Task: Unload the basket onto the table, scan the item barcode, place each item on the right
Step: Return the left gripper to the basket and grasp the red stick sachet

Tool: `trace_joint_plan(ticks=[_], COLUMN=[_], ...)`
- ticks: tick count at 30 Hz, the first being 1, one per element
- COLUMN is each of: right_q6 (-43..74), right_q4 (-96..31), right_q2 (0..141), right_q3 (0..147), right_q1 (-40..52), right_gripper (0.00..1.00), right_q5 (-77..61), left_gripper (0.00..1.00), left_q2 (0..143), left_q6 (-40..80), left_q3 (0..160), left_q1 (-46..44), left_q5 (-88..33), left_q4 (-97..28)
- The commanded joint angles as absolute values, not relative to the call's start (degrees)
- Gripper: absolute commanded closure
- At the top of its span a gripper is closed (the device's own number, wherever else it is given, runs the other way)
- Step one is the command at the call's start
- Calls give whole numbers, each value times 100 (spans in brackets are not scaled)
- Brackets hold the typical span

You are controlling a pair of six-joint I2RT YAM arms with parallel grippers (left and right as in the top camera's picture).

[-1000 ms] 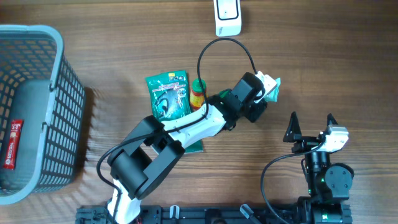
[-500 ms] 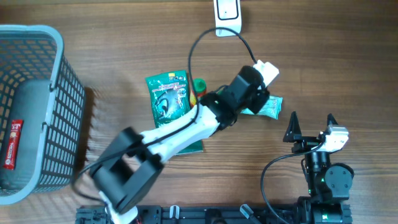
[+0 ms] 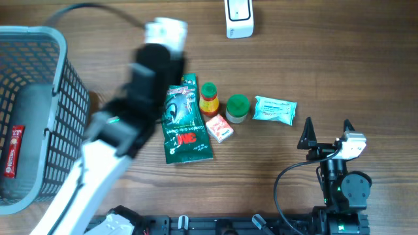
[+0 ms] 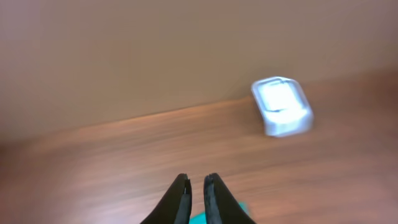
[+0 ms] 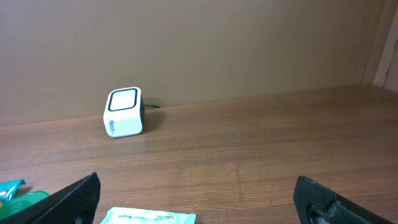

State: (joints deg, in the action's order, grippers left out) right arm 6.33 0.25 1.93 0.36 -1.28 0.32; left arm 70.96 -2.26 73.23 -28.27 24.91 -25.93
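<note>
Left gripper (image 4: pixel 196 180): fingers stood all but together, nothing between them; view blurred. Right gripper (image 3: pixel 326 124): spread wide, empty, at the table's (image 3: pixel 366 59) 5 o'clock. Teal packet (image 3: pixel 275 109): lay flat, just at 3 o'clock of a green-lidded jar (image 3: pixel 237 107). Scanner (image 3: pixel 239 18): sat at 12 o'clock, well apart.

It looked like a staged shop checkout: a white scanner (image 3: pixel 239 18) stood on a wooden table (image 3: pixel 366 65), a grey basket (image 3: pixel 73 98) sat at one side, and packets (image 3: pixel 186 124) lay between, before a plain brown wall (image 5: pixel 249 43).
</note>
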Motion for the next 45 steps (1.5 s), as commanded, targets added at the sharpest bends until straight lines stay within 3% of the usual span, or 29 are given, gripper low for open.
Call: trace_joint_plan(ticks=[1, 3, 4, 9, 12, 14, 18, 26, 35, 41, 43, 45], right_q6=[600, 602, 602, 600, 602, 600, 602, 602, 602, 602, 600, 600], right_q4=[47, 47, 47, 47, 47, 47, 47, 47, 47, 47, 47, 47], right_q2=[178, 178, 178, 178, 178, 178, 178, 178, 178, 178, 178, 178], right_q3=[30, 30, 30, 30, 30, 30, 30, 30, 30, 30, 30, 30], right_q1=[-148, -148, -148, -148, -148, -148, -148, -148, -148, -148, -148, -148], right_gripper=[0, 0, 0, 0, 1, 0, 0, 0, 0, 0, 0, 0], right_q5=[108, 108, 106, 108, 108, 108, 108, 108, 108, 108, 108, 108], left_gripper=[64, 12, 0, 0, 0, 0, 0, 0, 0, 0, 18, 50], left_q2=[6195, 5957, 5876, 5975, 6276, 6475, 7041, 8322, 8423, 8527, 8694, 8936], left_q6=[401, 506, 526, 554, 1883, 2495, 2276, 602, -113, -110, -106, -106], left_q3=[7352, 7352, 7349, 7338, 7338, 7338, 7338, 6993, 4943, 4591, 4591, 4591], left_q1=[-1566, -937, -600, 1070, 2318, 3048, 4248, 4952, 5039, 5566, 5728, 5833], left_q5=[2687, 2687, 2685, 2668, 2626, 2211, 1022, 471, 419, 451, 425, 193], left_q4=[-3033, -3354, -3538, -4399, -4637, -4744, -4744, -4484, -2202, -1310, -1227, -1144])
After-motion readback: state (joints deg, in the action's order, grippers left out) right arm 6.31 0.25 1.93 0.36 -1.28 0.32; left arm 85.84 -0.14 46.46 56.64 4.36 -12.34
